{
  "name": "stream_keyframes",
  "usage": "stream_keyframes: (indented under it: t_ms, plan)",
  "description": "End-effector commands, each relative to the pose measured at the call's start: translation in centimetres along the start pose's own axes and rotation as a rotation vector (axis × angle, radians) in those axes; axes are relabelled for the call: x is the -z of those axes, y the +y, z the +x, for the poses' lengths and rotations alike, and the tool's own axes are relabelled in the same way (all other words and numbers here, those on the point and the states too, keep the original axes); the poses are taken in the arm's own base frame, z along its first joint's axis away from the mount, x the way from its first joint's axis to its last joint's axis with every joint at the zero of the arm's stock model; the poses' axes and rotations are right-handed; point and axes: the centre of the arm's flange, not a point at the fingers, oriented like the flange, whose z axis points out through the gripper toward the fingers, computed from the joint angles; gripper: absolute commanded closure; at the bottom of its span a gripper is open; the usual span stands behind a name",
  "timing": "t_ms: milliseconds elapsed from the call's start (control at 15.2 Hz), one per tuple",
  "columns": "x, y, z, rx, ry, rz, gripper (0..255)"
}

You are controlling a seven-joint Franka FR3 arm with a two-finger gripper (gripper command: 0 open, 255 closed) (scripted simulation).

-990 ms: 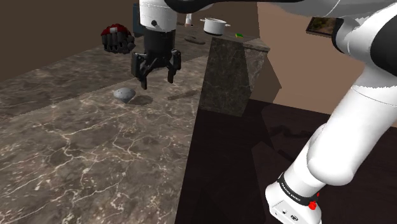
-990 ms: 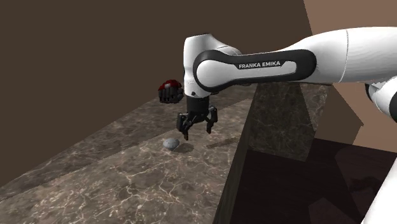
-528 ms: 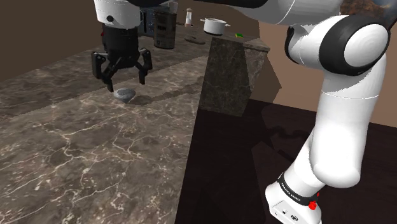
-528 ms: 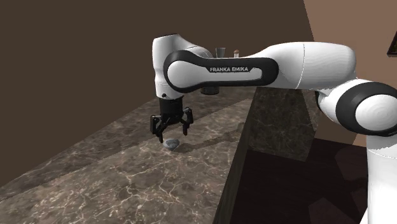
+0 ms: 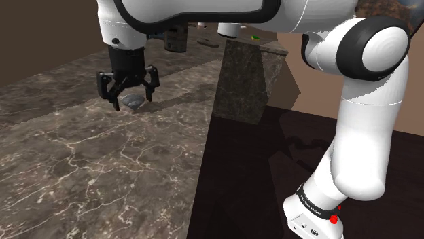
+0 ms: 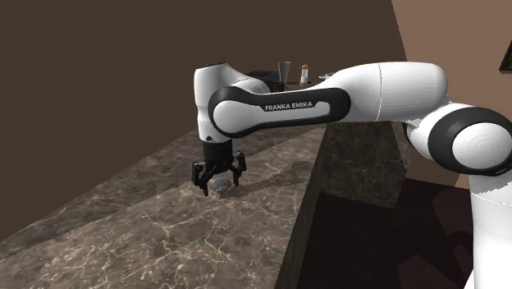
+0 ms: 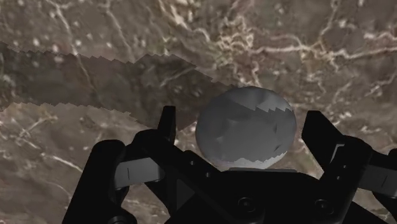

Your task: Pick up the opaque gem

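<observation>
A: Status?
B: Brown veined counter (image 5: 102, 170), white arm (image 5: 370, 149) reaching over it.
A: Gripper?
B: Gripper (image 6: 220, 185) low over the counter. Fingers (image 7: 167, 127) spread, gripping nothing.
A: Gem?
B: Grey gem (image 7: 245, 143) sits on the counter between the fingers, gap on each side.

I am holding my arm (image 6: 328, 90) stretched out level, with the wrist pointing down, nearly plumb as far as I can judge. My gripper (image 5: 129, 100) is hanging low, its fingers (image 7: 167, 130) standing wide apart, clasping nothing.
</observation>
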Motion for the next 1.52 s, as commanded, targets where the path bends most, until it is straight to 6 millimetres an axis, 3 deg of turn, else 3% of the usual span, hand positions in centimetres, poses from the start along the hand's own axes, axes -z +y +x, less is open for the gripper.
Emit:
stream_keyframes:
  t_ms: [0, 66, 660, 1452]
  plan:
    - [-0.4, -0.1, 0.0, 0.0, 0.0, 0.0, 0]
    - [-0.4, 0.0, 0.0, 0.0, 0.0, 0.0, 255]
    - [-0.4, -0.1, 0.0, 0.0, 0.0, 0.0, 255]
    - [6.0, -0.1, 0.0, 0.0, 0.0, 0.0, 255]
